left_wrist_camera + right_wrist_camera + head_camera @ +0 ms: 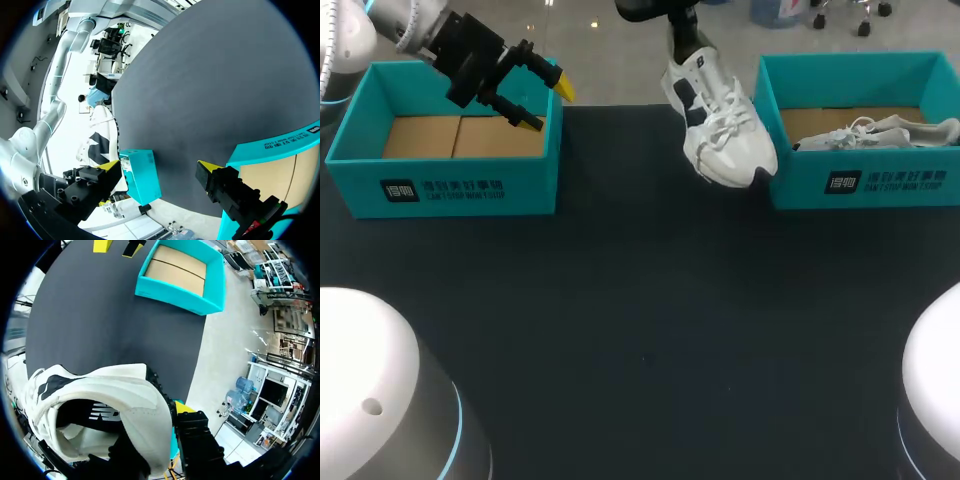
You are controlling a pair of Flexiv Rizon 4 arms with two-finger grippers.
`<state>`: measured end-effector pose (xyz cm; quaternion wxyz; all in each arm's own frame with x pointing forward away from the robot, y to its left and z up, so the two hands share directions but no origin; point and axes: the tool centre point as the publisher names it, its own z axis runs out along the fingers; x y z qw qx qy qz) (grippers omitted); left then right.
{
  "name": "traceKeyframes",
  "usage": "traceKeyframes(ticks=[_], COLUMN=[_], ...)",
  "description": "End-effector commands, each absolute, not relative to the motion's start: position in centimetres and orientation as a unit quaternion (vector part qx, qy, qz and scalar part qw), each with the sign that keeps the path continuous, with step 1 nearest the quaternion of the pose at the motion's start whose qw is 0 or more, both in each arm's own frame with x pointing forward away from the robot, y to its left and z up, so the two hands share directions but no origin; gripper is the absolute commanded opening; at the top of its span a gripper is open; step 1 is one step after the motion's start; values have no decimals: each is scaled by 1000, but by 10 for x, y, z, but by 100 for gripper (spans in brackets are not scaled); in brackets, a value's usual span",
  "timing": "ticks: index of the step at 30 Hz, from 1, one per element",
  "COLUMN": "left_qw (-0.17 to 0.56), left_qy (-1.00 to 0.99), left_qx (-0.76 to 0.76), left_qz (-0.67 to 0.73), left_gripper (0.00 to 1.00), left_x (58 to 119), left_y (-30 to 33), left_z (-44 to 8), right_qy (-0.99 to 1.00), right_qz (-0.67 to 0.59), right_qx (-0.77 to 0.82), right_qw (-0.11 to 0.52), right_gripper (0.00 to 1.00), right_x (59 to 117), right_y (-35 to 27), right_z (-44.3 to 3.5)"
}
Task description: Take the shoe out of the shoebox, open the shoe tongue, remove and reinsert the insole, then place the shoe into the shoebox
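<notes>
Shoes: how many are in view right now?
2. One white shoe hangs from the right gripper, beside the right shoebox; the second shoe lies inside that box. The left shoebox shows only cardboard; none seem hidden.

We saw a white sneaker point(723, 130) with dark navy patches. The left shoebox point(440, 185) and right shoebox point(865, 180) were teal, white-printed, brown cardboard inside. The surface point(650, 320) was black. Our left pincer point(547, 105) was black, yellow-tipped.

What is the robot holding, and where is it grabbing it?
The right gripper holds the white shoe by its heel end. The left gripper is open, holding nothing.
</notes>
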<state>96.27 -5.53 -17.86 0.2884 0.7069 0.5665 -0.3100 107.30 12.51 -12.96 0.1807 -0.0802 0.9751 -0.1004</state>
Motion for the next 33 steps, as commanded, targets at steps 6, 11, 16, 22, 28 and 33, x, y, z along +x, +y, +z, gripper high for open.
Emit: traceKeyframes(ticks=[6, 11, 16, 22, 28, 33], left_qw=[288, 288, 288, 288, 288, 288], left_qy=[567, 567, 567, 567, 567, 567], left_qx=[707, 707, 707, 707, 707, 707], left_qz=[-309, -309, -309, -309, -309, -309], left_gripper=[100, 100, 100, 100, 100, 100], left_x=[962, 962, 962, 962, 962, 962], left_y=[-55, -55, -55, -55, -55, -55], left_z=[-179, -179, -179, -179, -179, -179], right_qy=[983, 983, 984, 985, 984, 984], right_qz=[-78, -67, -76, -83, -91, -91], right_qx=[-52, -54, -41, -22, 12, 12], right_qw=[161, 160, 155, 150, 151, 151], right_gripper=[0, 0, 0, 0, 0, 0], right_x=[1127, 1143, 1149, 1149, 1150, 1150], right_y=[47, 10, -26, -63, -82, -82], right_z=[-129, -124, -125, -127, -129, -129])
